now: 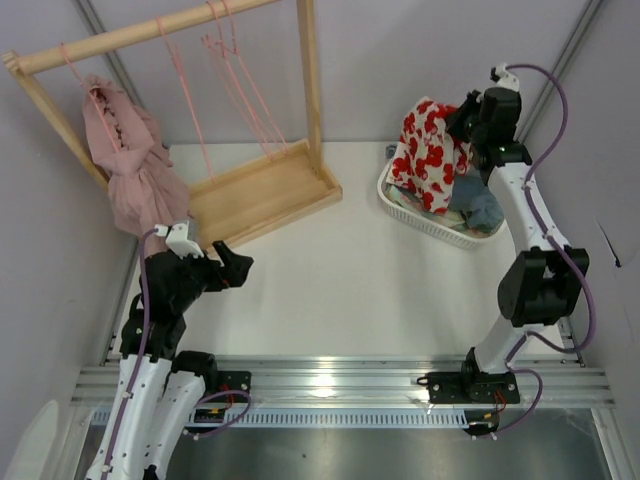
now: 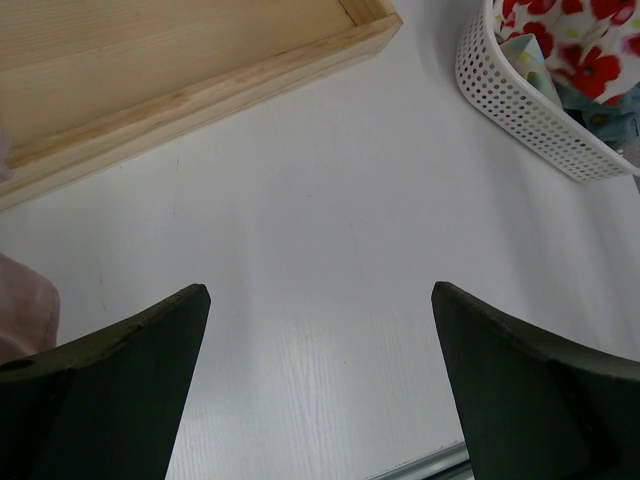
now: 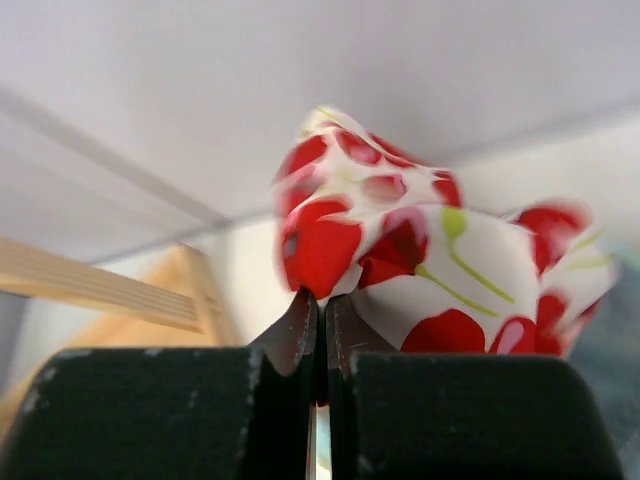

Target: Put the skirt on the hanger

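The skirt (image 1: 427, 152), white with big red flowers, hangs from my right gripper (image 1: 462, 118) above the white basket (image 1: 420, 222) at the back right. In the right wrist view the jaws are pressed together on a fold of the skirt (image 3: 400, 260). Several thin pink hangers (image 1: 238, 75) hang from the wooden rack's top bar at the back left. My left gripper (image 1: 233, 266) is open and empty, well above the table near the rack's base; in the left wrist view its fingers (image 2: 120, 390) stand wide apart over bare table.
A light wooden rack (image 1: 262, 185) with a tray base stands at the back left. A dusty-pink ruffled garment (image 1: 130, 160) hangs on its left end. Blue-grey cloth (image 1: 480, 210) lies in the basket, which also shows in the left wrist view (image 2: 520, 100).
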You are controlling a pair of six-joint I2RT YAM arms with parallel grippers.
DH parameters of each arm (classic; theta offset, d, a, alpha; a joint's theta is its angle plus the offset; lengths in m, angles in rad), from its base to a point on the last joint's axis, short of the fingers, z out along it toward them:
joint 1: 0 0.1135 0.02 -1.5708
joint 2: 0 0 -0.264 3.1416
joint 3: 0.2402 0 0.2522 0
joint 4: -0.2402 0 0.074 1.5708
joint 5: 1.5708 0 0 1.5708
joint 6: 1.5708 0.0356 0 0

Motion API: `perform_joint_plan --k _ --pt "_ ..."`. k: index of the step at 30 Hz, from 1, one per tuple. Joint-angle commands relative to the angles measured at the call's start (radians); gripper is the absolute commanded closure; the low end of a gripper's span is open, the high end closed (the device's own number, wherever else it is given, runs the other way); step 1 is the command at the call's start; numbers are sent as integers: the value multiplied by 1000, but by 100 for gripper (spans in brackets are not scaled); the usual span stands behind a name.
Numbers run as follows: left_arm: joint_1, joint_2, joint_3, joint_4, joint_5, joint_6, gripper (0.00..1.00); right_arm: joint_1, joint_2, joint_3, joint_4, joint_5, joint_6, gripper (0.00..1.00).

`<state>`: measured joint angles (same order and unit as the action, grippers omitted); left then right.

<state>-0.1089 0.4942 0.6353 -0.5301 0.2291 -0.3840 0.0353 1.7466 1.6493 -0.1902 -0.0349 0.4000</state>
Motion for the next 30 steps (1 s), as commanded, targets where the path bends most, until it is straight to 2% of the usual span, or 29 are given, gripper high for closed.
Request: perform_joint_plan --k 1,7,10,15,19,20,22,23,26,27,30 --pt "8 -13 -8 50 45 5 1 89 -172 173 9 -17 -87 100" --pt "8 -68 -14 71 88 11 1 273 -300 259 -20 78 -138 100" --pt "8 -95 -17 85 122 16 1 279 -337 291 -93 11 -12 100" --pt "-3 -120 -17 90 142 19 1 351 -384 268 -241 23 0 100" --pt "-3 -137 -23 101 141 19 1 428 -467 34 -212 -57 72 100" --pt "-3 -146 -25 101 136 17 1 445 -492 -132 -189 -65 98 100" --pt "-3 -155 -26 101 128 16 1 500 -548 -306 -115 -85 167 100" --pt "-3 -163 -26 102 125 14 1 515 -561 -451 -109 -86 234 100" --pt "-3 -181 -32 105 128 14 1 564 -569 -594 -155 -98 319 100" --pt "-3 -181 -34 113 131 13 1 572 -562 -630 -216 -97 321 100" --pt "-3 -163 -37 119 160 14 1 604 -552 -606 -323 -36 292 100"
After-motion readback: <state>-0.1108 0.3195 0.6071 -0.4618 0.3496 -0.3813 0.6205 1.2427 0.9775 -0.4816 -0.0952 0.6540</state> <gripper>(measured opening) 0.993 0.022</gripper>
